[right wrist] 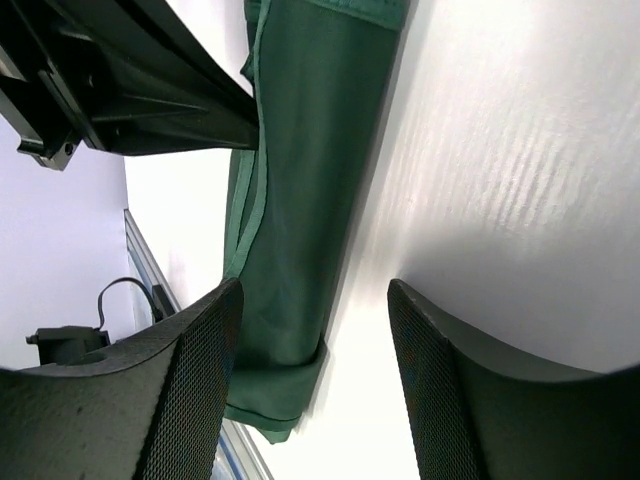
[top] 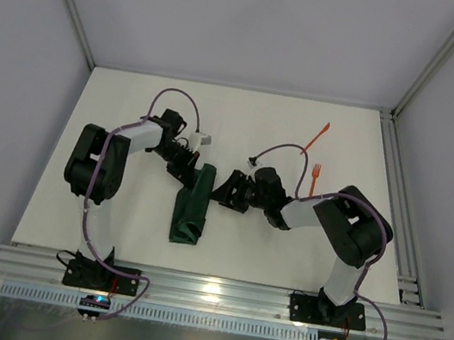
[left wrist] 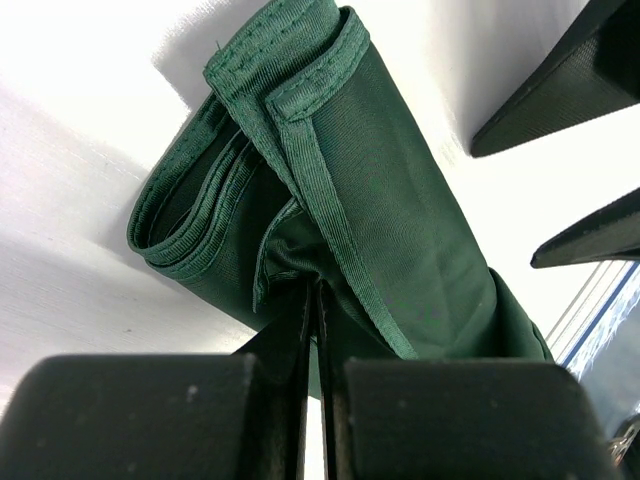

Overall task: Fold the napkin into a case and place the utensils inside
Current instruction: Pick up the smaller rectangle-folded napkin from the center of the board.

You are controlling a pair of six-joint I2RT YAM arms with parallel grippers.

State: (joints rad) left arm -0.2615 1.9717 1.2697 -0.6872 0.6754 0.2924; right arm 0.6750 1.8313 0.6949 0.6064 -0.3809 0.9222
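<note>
The dark green napkin (top: 190, 207) lies folded into a narrow, layered case shape between the arms, running near to far. My left gripper (top: 187, 169) is at its far end, shut on a fold of the cloth (left wrist: 380, 200), with the jaws (left wrist: 317, 290) pinched tight on it. My right gripper (top: 229, 191) is open and empty, just right of the napkin (right wrist: 300, 200), low over the table (right wrist: 312, 300). The orange knife-like piece (top: 317, 138) and the orange fork (top: 315, 178) lie on the table at the far right, apart from the cloth.
The white table (top: 117, 204) has a metal rail (top: 215, 290) along its near edge and a rail on the right (top: 399, 208). The right gripper's fingers (left wrist: 560, 90) show in the left wrist view, and the left gripper (right wrist: 130, 90) shows in the right wrist view.
</note>
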